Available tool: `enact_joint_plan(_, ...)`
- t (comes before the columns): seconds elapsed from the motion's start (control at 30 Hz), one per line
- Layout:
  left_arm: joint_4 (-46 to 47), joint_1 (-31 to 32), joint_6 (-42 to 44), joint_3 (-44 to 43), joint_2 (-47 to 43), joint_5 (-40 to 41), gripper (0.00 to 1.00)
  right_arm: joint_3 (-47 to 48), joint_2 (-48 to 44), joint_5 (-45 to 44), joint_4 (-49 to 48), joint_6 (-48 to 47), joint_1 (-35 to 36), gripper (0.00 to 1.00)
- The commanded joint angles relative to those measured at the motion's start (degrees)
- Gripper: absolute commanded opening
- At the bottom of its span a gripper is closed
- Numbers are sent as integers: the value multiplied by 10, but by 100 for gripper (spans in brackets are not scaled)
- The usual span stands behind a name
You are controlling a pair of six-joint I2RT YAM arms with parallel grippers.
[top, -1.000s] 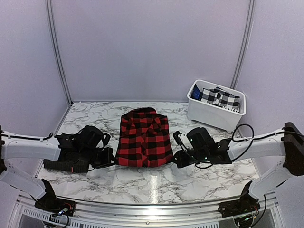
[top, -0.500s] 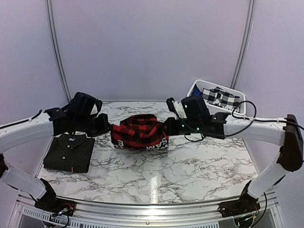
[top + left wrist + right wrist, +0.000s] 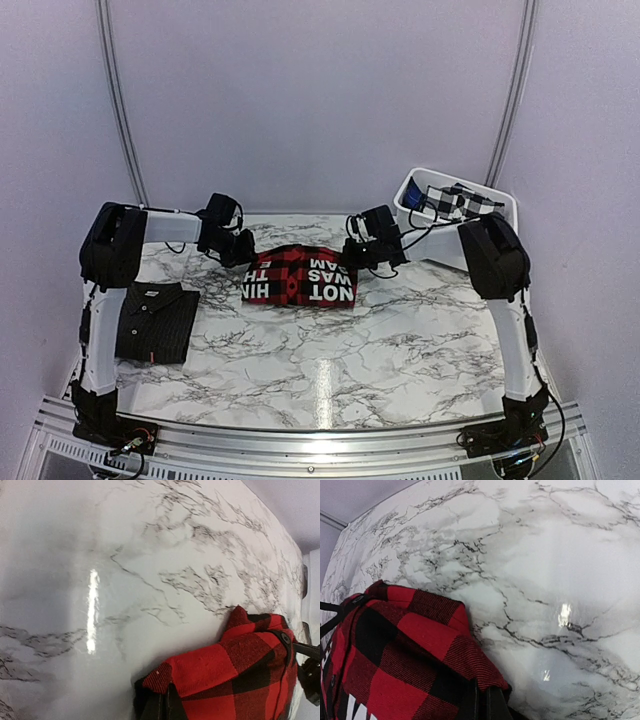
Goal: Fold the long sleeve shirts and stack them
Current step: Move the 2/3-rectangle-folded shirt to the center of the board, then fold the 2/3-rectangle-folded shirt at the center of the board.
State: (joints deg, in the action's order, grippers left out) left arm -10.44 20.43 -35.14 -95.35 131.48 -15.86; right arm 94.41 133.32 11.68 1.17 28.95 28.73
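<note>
The red-and-black check flannel shirt [image 3: 297, 275] lies doubled over at the far middle of the table, white letters along its near side. My left gripper [image 3: 243, 254] is shut on its left corner [image 3: 167, 677]. On the opposite corner [image 3: 480, 672] my right gripper [image 3: 351, 257] is shut. Both corners sit low, close to the marble. The black pinstriped shirt [image 3: 155, 320] lies folded with its collar up at the left, apart from both grippers.
A white bin [image 3: 440, 238] holding black-and-white check cloth stands at the back right, close behind my right arm. The marble table [image 3: 380, 350] runs to a metal rail at the near edge. Grey walls close in the back and sides.
Both arms lifted the flannel's near edge and carried it toward the back and down, folding the shirt over itself. The lettering now faces up. The black shirt, partly hidden before, shows fully.
</note>
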Motion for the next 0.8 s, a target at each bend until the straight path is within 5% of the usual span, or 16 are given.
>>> enact_joint_plan(0.0,27,24,-8,61,-54,-39,0,-65,-53,2,-41,17,11,0)
enact_joint_plan(0.17,141,73,-76,276,-196,6,0,-183,-138,-5,-69,2,30,0)
enact_joint_plan(0.33,159,168,-124,420,-335,105,0,-265,-225,-49,-51,-28,61,0)
enact_joint_plan(0.77,112,199,-87,393,-405,142,0,-349,-400,-154,9,-15,93,0)
